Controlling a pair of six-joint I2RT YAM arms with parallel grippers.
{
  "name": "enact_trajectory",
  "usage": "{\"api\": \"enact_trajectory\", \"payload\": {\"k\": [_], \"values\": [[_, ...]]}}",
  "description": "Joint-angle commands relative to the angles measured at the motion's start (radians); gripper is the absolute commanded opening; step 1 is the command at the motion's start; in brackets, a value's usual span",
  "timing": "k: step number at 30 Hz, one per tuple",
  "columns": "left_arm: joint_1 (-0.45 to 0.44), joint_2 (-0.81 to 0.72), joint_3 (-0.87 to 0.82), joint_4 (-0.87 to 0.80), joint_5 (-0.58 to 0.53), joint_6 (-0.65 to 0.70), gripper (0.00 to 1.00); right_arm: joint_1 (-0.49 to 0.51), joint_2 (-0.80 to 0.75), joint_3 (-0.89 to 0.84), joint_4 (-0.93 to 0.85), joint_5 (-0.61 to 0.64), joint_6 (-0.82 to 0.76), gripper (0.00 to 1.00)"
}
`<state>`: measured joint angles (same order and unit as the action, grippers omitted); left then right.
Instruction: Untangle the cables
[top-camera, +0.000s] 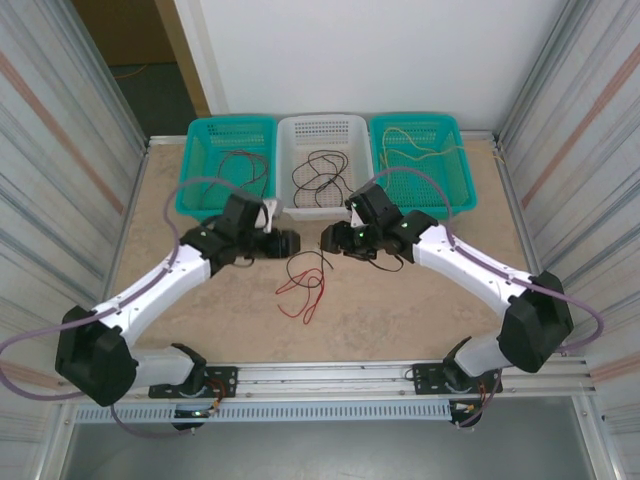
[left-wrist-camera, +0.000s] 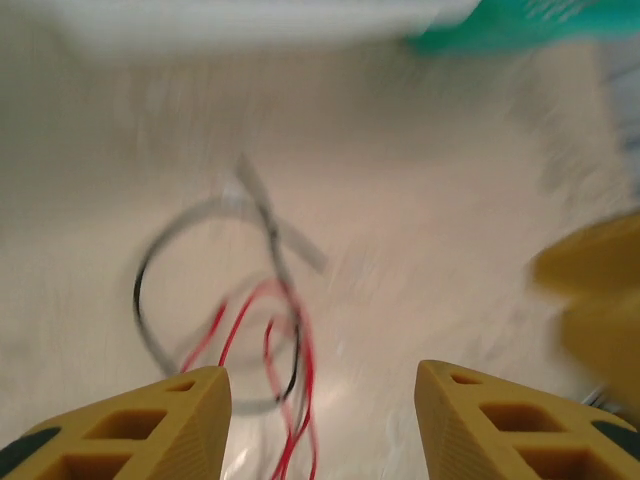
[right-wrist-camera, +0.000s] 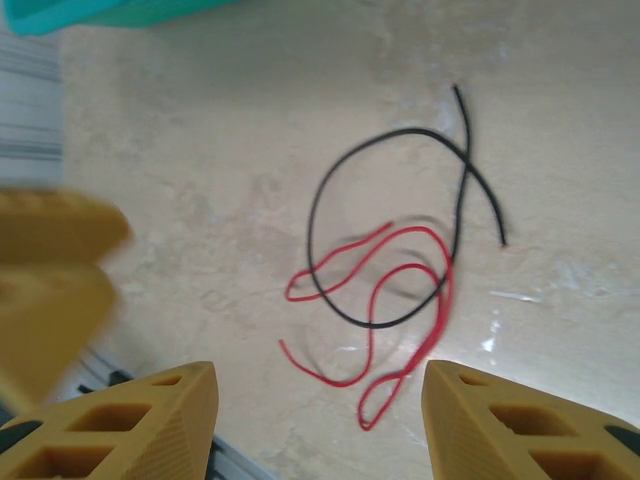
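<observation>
While hovering over crossed red cable (right-wrist-camera: 447, 290) and black cable (right-wrist-camera: 312, 220) mid-frame, just gaping apart and empty on both left gripper (left-wrist-camera: 320, 372) and right gripper (right-wrist-camera: 318, 370).

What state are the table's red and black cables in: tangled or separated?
Tangled: the red cable crosses the looped black cable repeatedly, right wrist view.

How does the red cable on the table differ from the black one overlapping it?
The black cable makes one wide loop crossing itself near its ends; the red cable, several tighter bends. The red reaches nearer the table's front edge than the black. Both are thin and overlap.
</observation>
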<state>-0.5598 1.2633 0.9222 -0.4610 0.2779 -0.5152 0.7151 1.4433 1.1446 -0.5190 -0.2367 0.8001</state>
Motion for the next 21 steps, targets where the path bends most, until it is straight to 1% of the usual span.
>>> {"api": "enact_trajectory", "payload": {"k": [1, 4, 7, 10, 15, 18, 21], "values": [[0.003, -0.013, -0.096, -0.053, 0.017, -0.153, 0.51, 0.000, 0.024, 0.018, -0.073, 0.086, 0.000, 0.53], [0.003, 0.056, -0.111, -0.030, 0.040, -0.178, 0.50, -0.011, 0.029, 0.011, -0.090, 0.088, 0.011, 0.51], [0.003, 0.167, -0.053, -0.053, 0.044, -0.154, 0.46, -0.012, 0.018, 0.001, -0.098, 0.091, 0.012, 0.50], [0.003, 0.262, -0.003, -0.037, 0.057, -0.142, 0.43, -0.016, 0.005, 0.001, -0.121, 0.101, 0.001, 0.49], [0.004, 0.356, 0.034, 0.006, 0.040, -0.152, 0.42, -0.022, -0.008, -0.009, -0.124, 0.096, -0.004, 0.49], [0.003, 0.399, 0.050, 0.013, 0.038, -0.157, 0.35, -0.025, -0.006, -0.005, -0.123, 0.090, -0.007, 0.48], [0.001, 0.405, 0.061, 0.013, 0.028, -0.162, 0.27, -0.035, -0.005, 0.001, -0.124, 0.083, -0.013, 0.46]]}}
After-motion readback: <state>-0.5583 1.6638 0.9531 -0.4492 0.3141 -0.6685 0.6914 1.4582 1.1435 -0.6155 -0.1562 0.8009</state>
